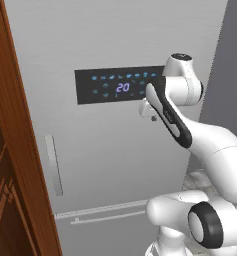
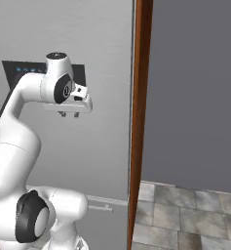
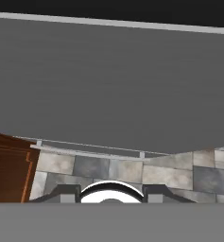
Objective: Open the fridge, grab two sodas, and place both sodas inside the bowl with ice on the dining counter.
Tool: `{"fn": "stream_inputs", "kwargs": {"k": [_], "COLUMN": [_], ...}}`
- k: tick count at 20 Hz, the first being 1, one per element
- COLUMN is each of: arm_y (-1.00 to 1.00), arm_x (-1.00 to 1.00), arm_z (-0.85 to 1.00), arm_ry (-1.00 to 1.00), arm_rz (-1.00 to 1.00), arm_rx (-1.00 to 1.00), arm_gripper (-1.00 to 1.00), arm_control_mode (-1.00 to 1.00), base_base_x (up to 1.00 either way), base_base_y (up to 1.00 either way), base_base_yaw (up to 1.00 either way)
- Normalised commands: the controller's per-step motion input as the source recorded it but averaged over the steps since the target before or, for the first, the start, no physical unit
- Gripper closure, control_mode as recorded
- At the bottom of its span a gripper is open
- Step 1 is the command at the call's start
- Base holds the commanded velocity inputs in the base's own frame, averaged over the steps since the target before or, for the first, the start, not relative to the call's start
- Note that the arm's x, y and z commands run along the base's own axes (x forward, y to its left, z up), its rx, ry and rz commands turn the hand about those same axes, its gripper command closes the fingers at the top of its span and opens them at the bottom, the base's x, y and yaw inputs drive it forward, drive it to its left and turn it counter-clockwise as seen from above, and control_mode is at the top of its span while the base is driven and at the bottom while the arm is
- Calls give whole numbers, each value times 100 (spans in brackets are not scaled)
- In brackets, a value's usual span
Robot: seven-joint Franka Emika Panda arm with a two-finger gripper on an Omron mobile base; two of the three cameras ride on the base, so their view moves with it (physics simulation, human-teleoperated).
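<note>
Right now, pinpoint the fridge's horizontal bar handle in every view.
Left base view: bar handle, bottom centre.
Right base view: the bar's end, low, left of centre.
Hand view: the bar runs across below the middle.
Shared landmark: grey fridge door.

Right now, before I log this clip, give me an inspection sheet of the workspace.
Surface: nothing seen; no counter in these views.
Job's things: fridge door shut, panel reads 20, vertical recessed handle on its left, untouched. Sodas and bowl: nothing seen.
Clutter: nothing seen.
Grippers: gripper open, empty, pointing down in front of the fridge door, level with the panel.
Cables: nothing seen.
Surroundings: brown wooden cabinet left of the fridge, wooden edge to its right, grey wall, stone-tile floor.
</note>
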Motion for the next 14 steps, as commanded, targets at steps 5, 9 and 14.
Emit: {"fn": "stream_inputs", "kwargs": {"k": [5,9,14], "arm_y": [0,0,0], "arm_x": [-1,0,0], "arm_z": [0,0,0], "arm_ry": [0,0,0], "arm_rz": [0,0,0], "arm_rx": [0,0,0], "arm_gripper": [-100,-100,-100], "arm_control_mode": [100,100,100], "base_base_x": [0,-62,-80], "base_base_y": [0,27,48], "base_base_yaw": [0,0,0]}}
